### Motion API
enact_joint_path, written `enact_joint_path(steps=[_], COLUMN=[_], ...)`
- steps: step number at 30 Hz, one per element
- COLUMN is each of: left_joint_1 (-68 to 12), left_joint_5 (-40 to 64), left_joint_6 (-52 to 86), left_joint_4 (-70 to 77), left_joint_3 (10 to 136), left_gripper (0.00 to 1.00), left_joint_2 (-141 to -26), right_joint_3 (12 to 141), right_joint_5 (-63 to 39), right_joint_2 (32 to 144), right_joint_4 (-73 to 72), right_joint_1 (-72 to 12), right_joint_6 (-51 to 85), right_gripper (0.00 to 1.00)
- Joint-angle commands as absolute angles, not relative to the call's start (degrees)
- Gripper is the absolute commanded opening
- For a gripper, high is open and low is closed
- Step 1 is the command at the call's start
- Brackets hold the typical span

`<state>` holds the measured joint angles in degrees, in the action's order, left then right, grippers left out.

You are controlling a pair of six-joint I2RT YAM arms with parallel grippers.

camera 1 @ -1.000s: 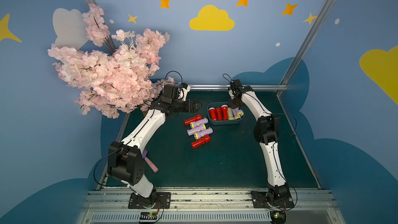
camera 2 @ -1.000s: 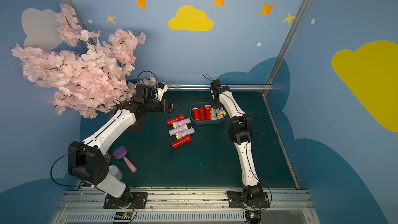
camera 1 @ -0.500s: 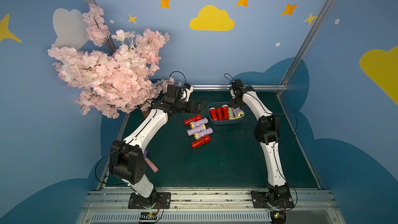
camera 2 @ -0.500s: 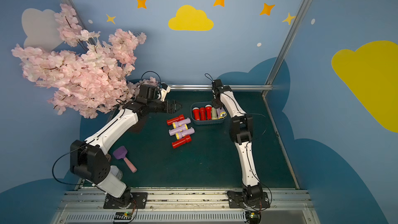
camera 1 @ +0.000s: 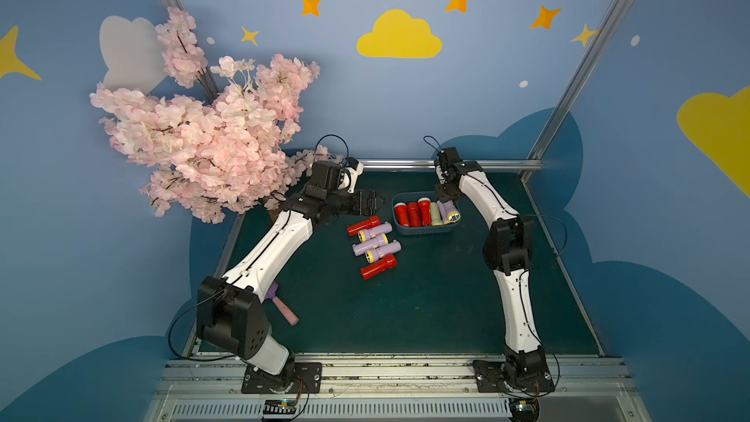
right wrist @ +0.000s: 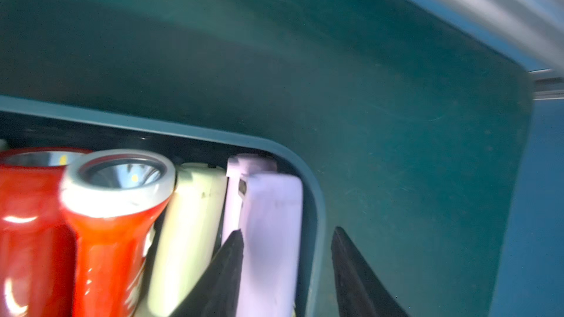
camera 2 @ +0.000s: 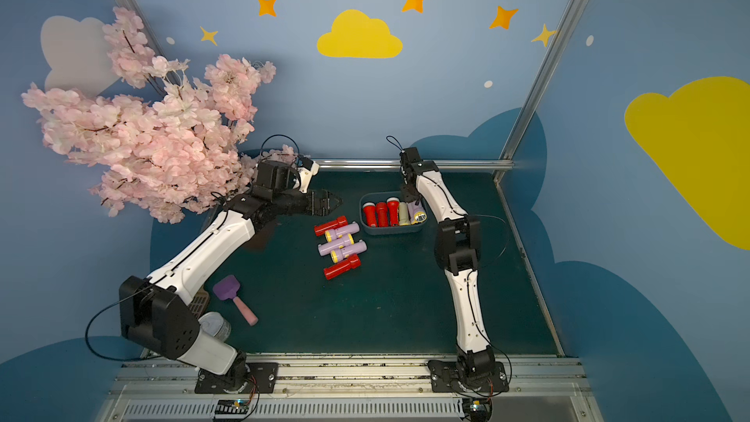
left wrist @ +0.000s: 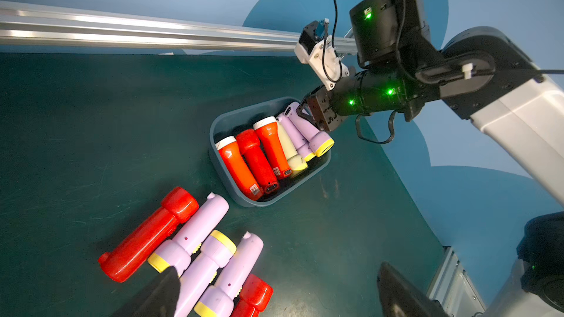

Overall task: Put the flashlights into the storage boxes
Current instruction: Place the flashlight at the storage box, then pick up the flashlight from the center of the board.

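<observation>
The lilac plastic flashlight with a yellow head ring [right wrist: 271, 239] lies in the small blue-grey plastic storage tub [right wrist: 152, 126]. It is last in the row, against the tub's end wall, beside a second lilac one, a cream-yellow flashlight [right wrist: 189, 224] and three red ones. The right gripper [right wrist: 287, 230] hangs over it with its jaws apart. One finger sits down between the two lilac bodies; the other stands outside the tub wall above the dark green mat [right wrist: 396, 117], clear of the flashlight, so nothing is gripped. The step in hand reads as the release of this flashlight into the tub. The next move for this arm probably calls for a straight lift, so the inner finger drags no neighbour out. Five more flashlights lie loose on the mat in a tight row just beside the tub, a red flashlight [camera 1: 363, 226] at each end and three lilac between. The left gripper [camera 1: 377, 201] hovers near the row's end closest to the back wall, its jaws spread wide and empty. It would need to descend and close across one body, likely that red one.
</observation>
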<state>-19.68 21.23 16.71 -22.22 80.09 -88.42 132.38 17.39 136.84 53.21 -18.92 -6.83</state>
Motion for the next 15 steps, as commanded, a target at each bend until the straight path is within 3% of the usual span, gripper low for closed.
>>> enact_joint_path(steps=[1, 15], left_joint_1=[-20.1, -20.5], left_joint_5=[20.6, 15.6], left_joint_6=[16.4, 18.4], left_joint_4=[-22.9, -23.4], left_joint_3=[78.7, 64.7], left_gripper=[0.99, 0.99], left_joint_2=[-86.4, -72.7], right_joint_3=[130.7, 114.8], right_joint_5=[18.2, 6.9], right_joint_2=[130.7, 119.3], right_joint_4=[51.7, 52.6], right_joint_1=[-21.1, -33.4], right_joint_6=[-8.0, -7.1], right_gripper=[0.48, 0.48])
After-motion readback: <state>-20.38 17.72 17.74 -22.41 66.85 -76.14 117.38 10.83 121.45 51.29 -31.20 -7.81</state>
